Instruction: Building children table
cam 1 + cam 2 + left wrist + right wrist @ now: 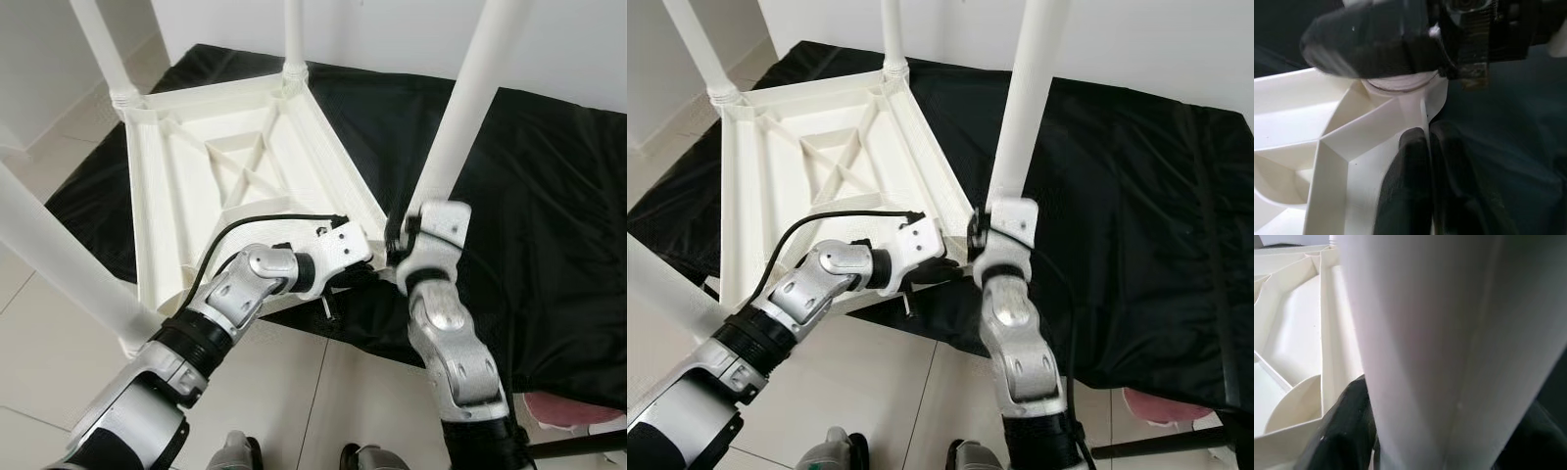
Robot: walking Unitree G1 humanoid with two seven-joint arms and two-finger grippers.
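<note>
White plastic children's table top (pixel 186 176): upside down, ribbed underside up, lying partly on a black fabric sheet (pixel 529 215) spread over a table on a pale tiled floor (pixel 39 343).

White plastic round legs: one at the near left corner (pixel 59 264), one at the far left corner (pixel 103 49), one at the far corner (pixel 293 34), all standing up from the top.

Left gripper (pixel 1427 161): at the near right corner, its black fingers (pixel 1405 186) clenched on the thin corner wall.

Fourth white leg (pixel 470 108): upright at that same corner, grasped low down by the right gripper (pixel 985 235).

Pink object (pixel 573 411): on the floor at far right, partly hidden.

No legible writing.
</note>
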